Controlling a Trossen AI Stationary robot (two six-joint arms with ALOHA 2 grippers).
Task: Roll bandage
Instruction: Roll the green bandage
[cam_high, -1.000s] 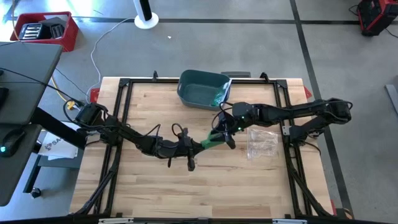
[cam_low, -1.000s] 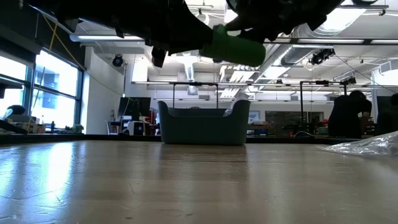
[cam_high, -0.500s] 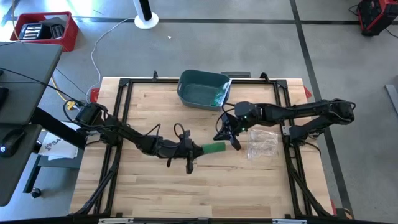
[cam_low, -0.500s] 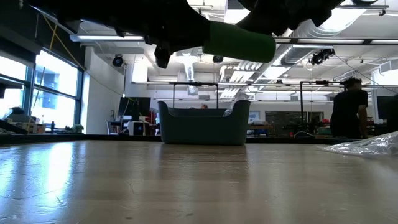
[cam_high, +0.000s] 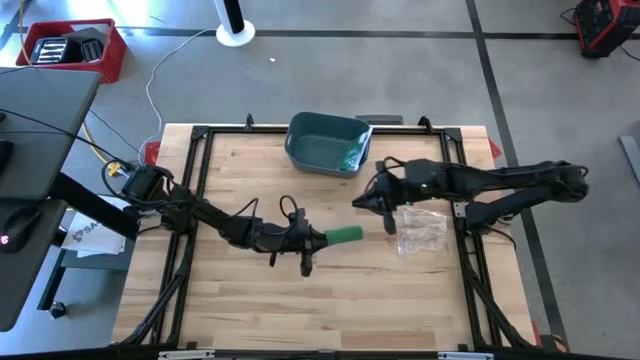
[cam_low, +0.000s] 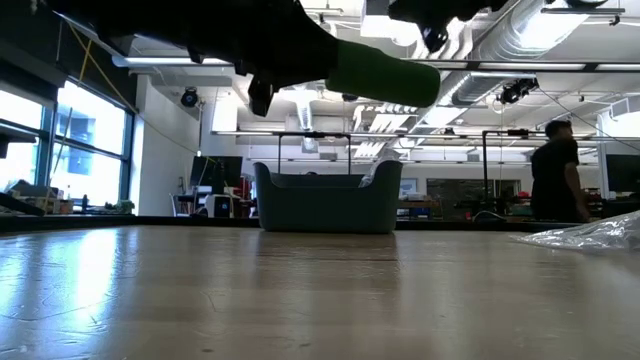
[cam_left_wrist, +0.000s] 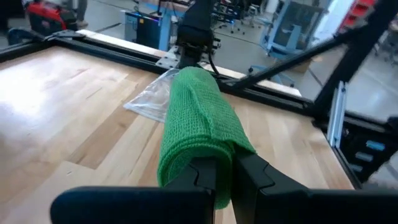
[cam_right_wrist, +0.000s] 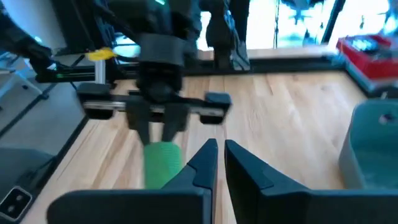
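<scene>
Unrolling is the worry here imo: the green bandage roll (cam_high: 345, 236) is pinched at one end only by the left gripper (cam_high: 312, 240), hanging in the air over the middle of the table (cam_high: 240, 320), and with the right gripper (cam_high: 389, 222) pressed together on nothing just beside it, the loose outer wrap could slacken or the roll could droop and slip out. Room-wise there's plenty of bare wood toward the front, but the plastic bag (cam_high: 422, 229) sits right under the right arm and the teal bin (cam_high: 325, 142) is near the back edge, so a sloppy swing could snag either.
</scene>
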